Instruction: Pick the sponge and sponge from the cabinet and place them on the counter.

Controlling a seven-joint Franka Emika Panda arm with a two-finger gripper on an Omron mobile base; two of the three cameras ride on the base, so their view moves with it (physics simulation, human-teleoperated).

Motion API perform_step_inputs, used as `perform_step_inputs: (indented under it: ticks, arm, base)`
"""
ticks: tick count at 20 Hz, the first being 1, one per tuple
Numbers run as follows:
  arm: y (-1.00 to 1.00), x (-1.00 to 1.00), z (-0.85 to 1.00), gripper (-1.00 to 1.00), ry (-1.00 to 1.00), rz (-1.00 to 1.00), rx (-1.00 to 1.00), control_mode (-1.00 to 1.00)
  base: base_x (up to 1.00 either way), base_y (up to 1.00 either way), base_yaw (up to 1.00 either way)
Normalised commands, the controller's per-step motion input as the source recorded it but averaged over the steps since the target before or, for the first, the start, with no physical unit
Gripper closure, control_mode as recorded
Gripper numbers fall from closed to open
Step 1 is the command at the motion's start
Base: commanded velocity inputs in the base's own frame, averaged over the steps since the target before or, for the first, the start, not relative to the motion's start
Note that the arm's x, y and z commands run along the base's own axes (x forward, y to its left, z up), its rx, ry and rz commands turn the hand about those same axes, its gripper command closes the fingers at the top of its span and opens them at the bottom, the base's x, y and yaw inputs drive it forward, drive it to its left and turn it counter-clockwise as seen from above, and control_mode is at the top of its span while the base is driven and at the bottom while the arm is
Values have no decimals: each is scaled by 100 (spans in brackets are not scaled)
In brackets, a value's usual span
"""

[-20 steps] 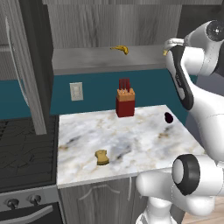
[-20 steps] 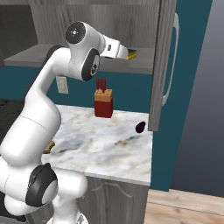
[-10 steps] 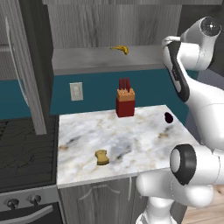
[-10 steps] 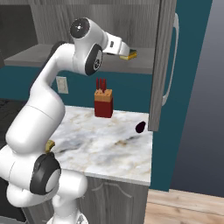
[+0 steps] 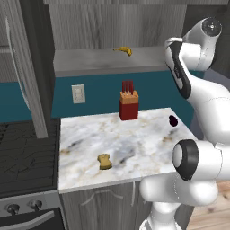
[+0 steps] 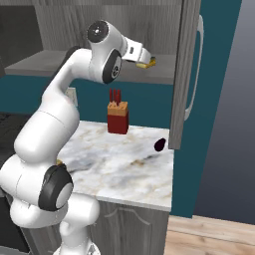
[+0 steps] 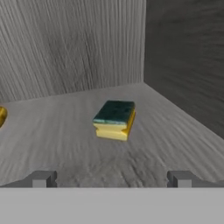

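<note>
The rectangular yellow sponge with a dark green top [image 7: 114, 120] lies on the cabinet's grey shelf [image 7: 52, 140], near the right inner wall. My gripper [image 7: 111, 179] is open and level with the shelf, a short way in front of that sponge, with nothing between its fingertips [image 7: 41, 178]. From the right base view the gripper [image 6: 143, 56] reaches into the cabinet, and the sponge [image 6: 148, 63] shows just past it. The tan sponge with a pinched waist [image 5: 104, 161] lies on the marble counter [image 5: 134, 134] near its front left.
A banana [image 5: 122, 50] lies further left on the shelf. A red knife block [image 5: 128, 105] stands at the back of the counter and a small dark object [image 5: 173, 120] lies at its right edge. Open cabinet doors [image 6: 187, 74] hang at both sides. The stovetop [image 5: 22, 148] is at left.
The arm has lifted slightly and eased the hand a little further into the cabinet. The gripper has stayed open, and both sponges are where they were.
</note>
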Motion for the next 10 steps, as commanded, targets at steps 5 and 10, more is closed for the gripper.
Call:
perform_step_inputs:
  ticks: [5, 10]
  arm:
    - [-6, 22, 0, -100, 0, 0, 0, -100]
    - [-5, 22, 0, -100, 0, 0, 0, -100]
  base:
    - [0, 0, 0]
    - [0, 0, 0]
